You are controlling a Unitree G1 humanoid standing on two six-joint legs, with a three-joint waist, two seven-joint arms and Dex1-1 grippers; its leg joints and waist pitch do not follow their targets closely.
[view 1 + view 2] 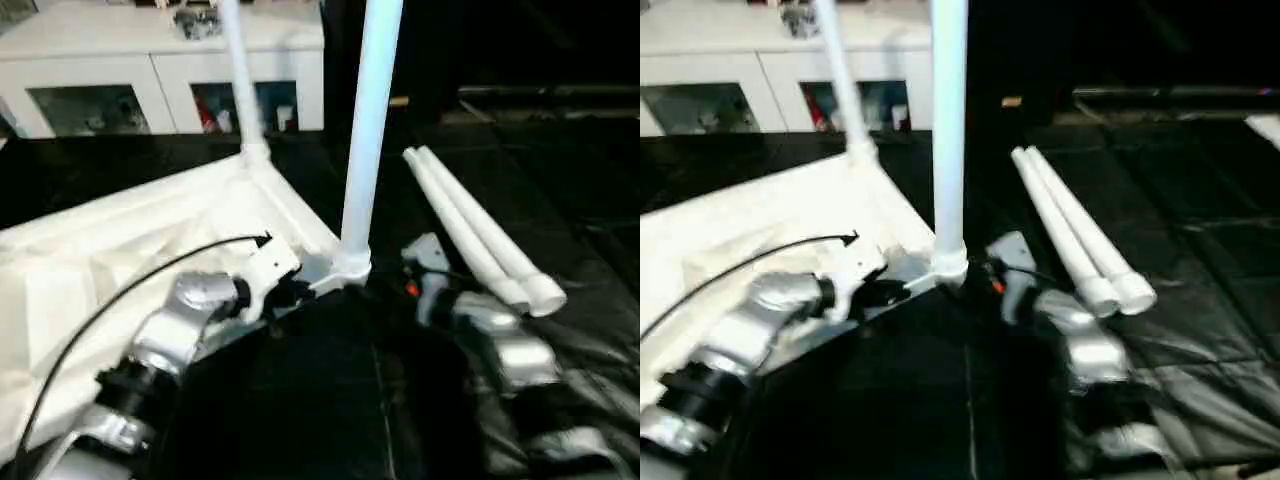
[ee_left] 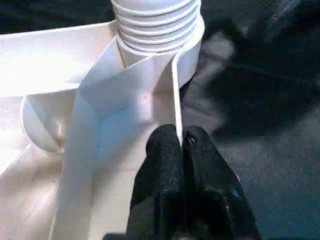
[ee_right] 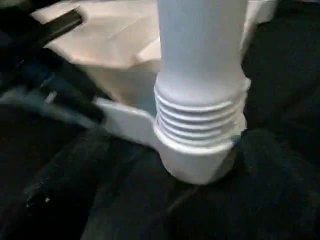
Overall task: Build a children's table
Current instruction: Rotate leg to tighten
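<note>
The children's table lies upside down on black mats, and its white top (image 1: 120,250) shows the ribbed underside. Two white legs stand upright in corner sockets: a far leg (image 1: 238,80) and a near leg (image 1: 368,130). In the right wrist view the near leg's threaded base (image 3: 197,125) sits in its socket. My left gripper (image 2: 182,145) is shut on the top's thin rim (image 2: 176,90), just beside that near socket. My right gripper (image 1: 415,275) is close to the right of the near leg's base. Two loose legs (image 1: 480,235) lie side by side on the mat further right.
A white cabinet with glass doors (image 1: 150,80) stands along the back. Black mats (image 1: 330,400) cover the floor around the table. A black cable (image 1: 150,275) arcs over my left forearm.
</note>
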